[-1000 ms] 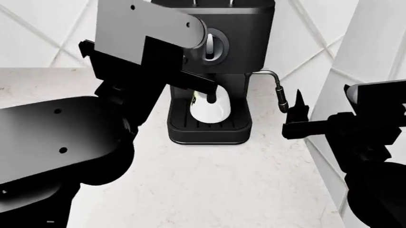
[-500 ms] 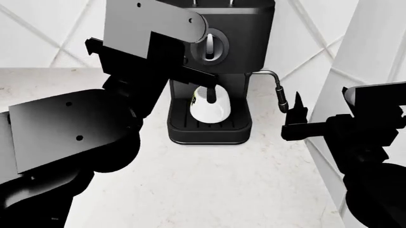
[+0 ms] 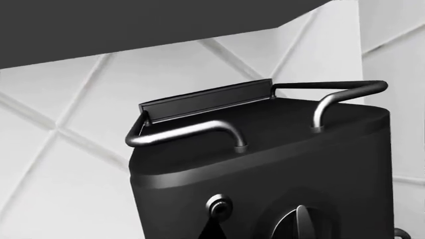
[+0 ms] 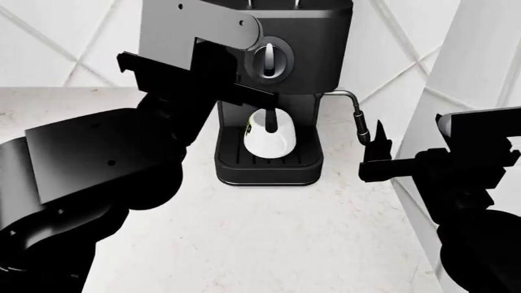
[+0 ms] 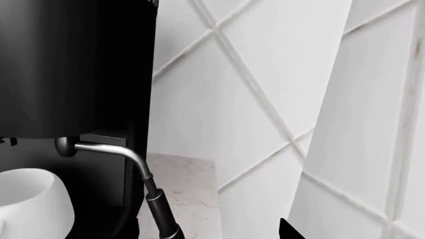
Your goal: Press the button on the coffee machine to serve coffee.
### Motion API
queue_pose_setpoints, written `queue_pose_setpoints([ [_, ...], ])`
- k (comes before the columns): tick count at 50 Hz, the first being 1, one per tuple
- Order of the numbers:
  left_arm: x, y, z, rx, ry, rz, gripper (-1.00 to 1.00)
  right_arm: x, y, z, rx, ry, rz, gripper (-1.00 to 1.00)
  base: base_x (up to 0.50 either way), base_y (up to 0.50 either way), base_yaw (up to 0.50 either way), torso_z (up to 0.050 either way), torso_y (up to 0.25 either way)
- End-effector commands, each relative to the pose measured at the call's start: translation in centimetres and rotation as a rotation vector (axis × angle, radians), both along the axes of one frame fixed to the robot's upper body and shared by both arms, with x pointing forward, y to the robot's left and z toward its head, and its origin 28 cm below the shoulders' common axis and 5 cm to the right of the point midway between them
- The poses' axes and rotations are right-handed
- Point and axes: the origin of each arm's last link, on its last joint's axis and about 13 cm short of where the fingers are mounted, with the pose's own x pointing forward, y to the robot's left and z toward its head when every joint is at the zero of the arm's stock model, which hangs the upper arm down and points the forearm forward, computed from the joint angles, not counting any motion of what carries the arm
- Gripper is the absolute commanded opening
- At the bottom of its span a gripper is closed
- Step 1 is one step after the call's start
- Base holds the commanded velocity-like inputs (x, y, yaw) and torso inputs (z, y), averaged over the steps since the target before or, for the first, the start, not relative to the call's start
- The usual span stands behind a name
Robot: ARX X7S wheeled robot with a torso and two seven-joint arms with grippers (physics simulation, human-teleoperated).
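Black boxy espresso machine (image 4: 281, 73) stands on a pale speckled stone counter (image 4: 269, 238), backed against a white wall with diagonal seams (image 4: 49, 43); a white panel (image 4: 472, 55) rises just beside it on the right. A white cup (image 4: 269, 135) sits on its slotted drip tray (image 4: 269, 162), under the spout.

Step in hand, by judgement: the approach to the button. The left gripper (image 4: 191, 76) is raised at the machine's front face, beside the silver-rimmed round dial (image 4: 269, 60). The left wrist view shows a small round button (image 3: 218, 205) close ahead with a dark fingertip just below it. Whether its jaws are wide or closed cannot be told.

Next move likely calls for a short, straight push onto that button, clear of the dial.

The right gripper (image 4: 376, 152) hangs near the thin steam wand (image 4: 358, 119), holding nothing; its spread cannot be told.
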Motion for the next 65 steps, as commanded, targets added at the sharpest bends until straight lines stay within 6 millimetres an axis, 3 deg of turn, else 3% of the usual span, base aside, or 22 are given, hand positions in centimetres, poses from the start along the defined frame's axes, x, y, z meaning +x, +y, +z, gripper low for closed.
queue_pose_setpoints([
  [1,0.5,-0.1,-0.2,-0.006,0.019,-0.010,-1.00,0.0,0.0,-0.2,0.002,0.006,-0.002,1.00,0.00,0.00,0.00,0.000,0.000],
  [39,1.7,-0.3,-0.5,-0.011,0.035,-0.030,-1.00,0.1,-0.1,-0.4,0.003,0.014,-0.003,1.00,0.00,0.00,0.00,0.000,0.000],
  [58,-1.0,-0.5,0.7,0.000,-0.009,-0.055,-1.00,0.3,0.0,-0.5,0.007,0.015,0.000,1.00,0.00,0.00,0.00,0.000,0.000],
  [65,-1.1,-0.1,0.7,0.005,-0.015,-0.039,-1.00,0.3,0.0,-0.6,0.008,0.015,0.000,1.00,0.00,0.00,0.00,0.000,0.000],
])
